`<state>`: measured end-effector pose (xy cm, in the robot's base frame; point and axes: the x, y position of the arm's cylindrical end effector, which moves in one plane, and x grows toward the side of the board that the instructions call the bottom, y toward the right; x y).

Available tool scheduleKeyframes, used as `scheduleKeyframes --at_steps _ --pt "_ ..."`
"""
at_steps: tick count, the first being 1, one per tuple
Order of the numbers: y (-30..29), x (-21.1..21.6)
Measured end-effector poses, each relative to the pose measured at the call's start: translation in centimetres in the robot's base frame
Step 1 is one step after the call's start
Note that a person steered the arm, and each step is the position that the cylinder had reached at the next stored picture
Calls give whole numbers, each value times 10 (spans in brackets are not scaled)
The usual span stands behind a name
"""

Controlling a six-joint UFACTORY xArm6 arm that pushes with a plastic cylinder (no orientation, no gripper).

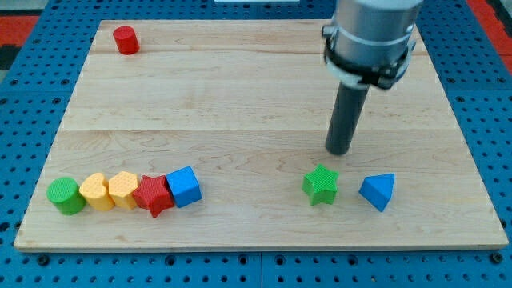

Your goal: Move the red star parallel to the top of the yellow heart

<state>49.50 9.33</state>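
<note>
star (154, 196) right of heart (98, 191), touching cube (185, 186)

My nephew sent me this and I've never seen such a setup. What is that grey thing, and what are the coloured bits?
It is one camera picture of a robot arm ending in a dark rod, not a gripper. It holds nothing; my tip only pushes blocks across the wooden board, and now sits just behind the green star. Beside that lies a blue triangle. At the lower left sit a green cylinder, yellow heart, yellow hexagon, red star and blue cube. A red cylinder stands top left.
</note>
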Motion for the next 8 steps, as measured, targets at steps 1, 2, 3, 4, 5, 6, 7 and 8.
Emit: scheduleKeyframes --at_steps 1,2,3,4,5,6,7,8 --pt "-44 -2" --pt "-55 5" --pt "-66 61" --pt "-107 96" --pt "-174 89" --pt "-215 74" --pt "-227 51" --pt "-234 45"
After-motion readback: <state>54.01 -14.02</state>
